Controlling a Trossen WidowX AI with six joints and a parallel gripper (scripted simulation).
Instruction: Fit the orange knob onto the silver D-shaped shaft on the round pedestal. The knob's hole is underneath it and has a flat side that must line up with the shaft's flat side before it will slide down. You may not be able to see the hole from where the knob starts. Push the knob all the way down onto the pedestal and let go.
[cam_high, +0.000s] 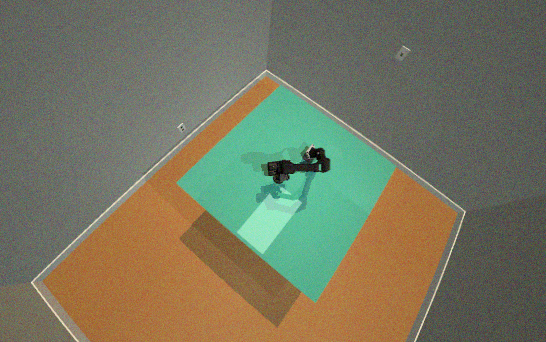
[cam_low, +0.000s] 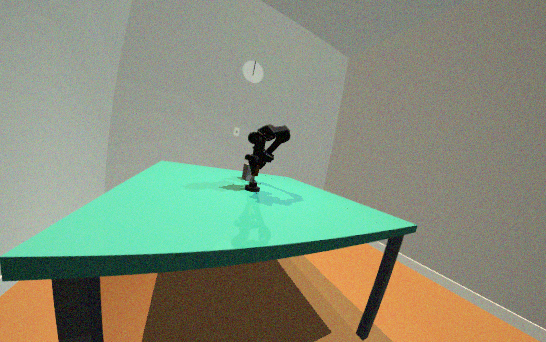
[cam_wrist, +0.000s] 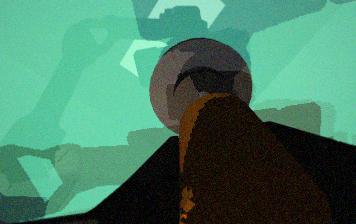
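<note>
The orange knob (cam_wrist: 240, 150), mostly in dark shade with a lit left edge, is held between the black fingers of my gripper (cam_wrist: 219, 137) (cam_low: 254, 174). The gripper is shut on it, pointing down. The round grey pedestal (cam_wrist: 162, 97) (cam_low: 252, 188) is beneath; in the wrist view the knob's rounded end covers its lower middle. A small pale spot beside the knob's end may be part of the shaft; the rest is hidden. In the exterior view the gripper is just above the pedestal. The knob's hole and the flat sides do not show, and I cannot tell whether knob and shaft touch.
The green table (cam_high: 340, 215) (cam_low: 150, 225) carries the arm, whose base is near the pedestal. Arm shadows and a bright light patch (cam_high: 270, 225) fall across the table top. The table's front edge (cam_low: 210, 256) is well away from the gripper.
</note>
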